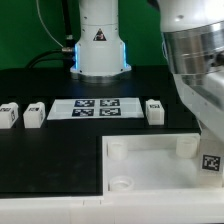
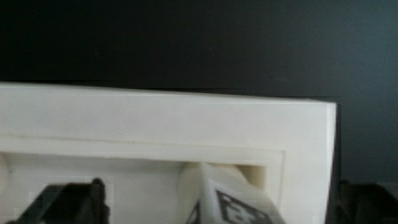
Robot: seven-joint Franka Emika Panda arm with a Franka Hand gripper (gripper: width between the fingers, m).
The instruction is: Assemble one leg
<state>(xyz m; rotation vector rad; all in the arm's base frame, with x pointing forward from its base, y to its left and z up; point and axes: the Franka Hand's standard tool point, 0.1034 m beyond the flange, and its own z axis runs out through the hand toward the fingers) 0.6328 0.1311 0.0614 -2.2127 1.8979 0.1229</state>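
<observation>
- Wrist view's showing the gripper [image 2: 146, 205] pinching a leg [image 2: 228, 200] over the panel [image 2: 160, 120].
- Exterior view's showing three legs [image 1: 34, 113] sitting around the marker board [image 1: 95, 108], at 9 and 3 o'clock.

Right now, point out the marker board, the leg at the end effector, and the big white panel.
marker board [image 1: 95, 108], exterior view, on its middle between the tags.
leg [image 2: 228, 200], wrist view, on its tagged face.
white panel [image 1: 150, 160], exterior view, on its flat inner surface.
</observation>
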